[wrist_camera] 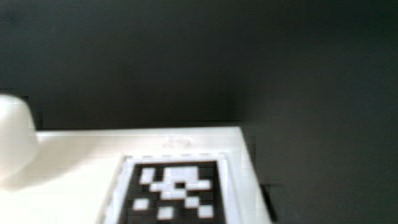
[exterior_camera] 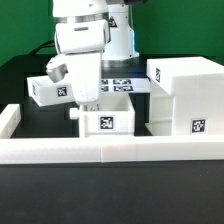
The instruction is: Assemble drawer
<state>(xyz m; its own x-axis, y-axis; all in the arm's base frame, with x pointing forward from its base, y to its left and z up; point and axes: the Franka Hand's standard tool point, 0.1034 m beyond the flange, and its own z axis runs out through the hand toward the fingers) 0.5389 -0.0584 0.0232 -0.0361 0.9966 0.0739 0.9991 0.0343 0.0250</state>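
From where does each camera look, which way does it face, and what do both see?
Exterior view: off the arm, facing it over the low white wall; shows arm, hand, housing, middle tray.
Wrist view: on the wrist, looking down at the black table and a tagged white part; no hand clearly shown.
Shared: probably that tray, unconfirmed.
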